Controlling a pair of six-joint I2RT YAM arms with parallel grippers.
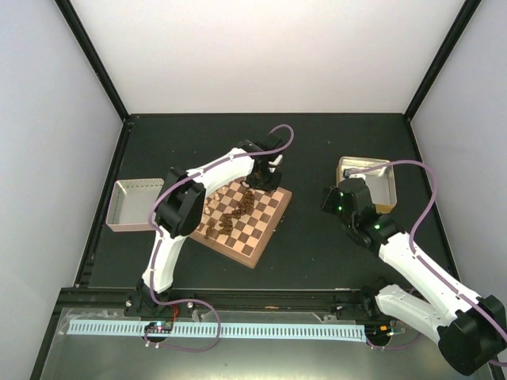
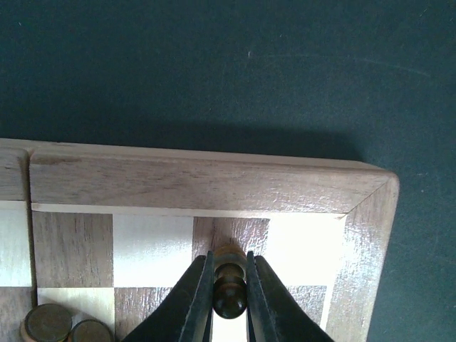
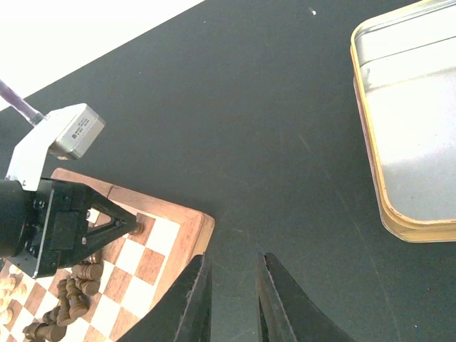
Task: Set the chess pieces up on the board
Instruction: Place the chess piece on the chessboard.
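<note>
The board lies at an angle in the middle of the table, with dark and pale chess pieces heaped on its left half. My left gripper is shut on a dark brown chess piece, held over a dark square of the board's outermost row, one square in from the corner. My right gripper hangs open and empty over the black table, just right of the board's corner. The right wrist view also shows the left gripper at that corner, and the left gripper is at the board's far edge from above.
One metal tray sits left of the board, and a gold-rimmed tray sits at the back right, beside the right arm. More dark pieces lie a few squares left of the held one. Black bars frame the table.
</note>
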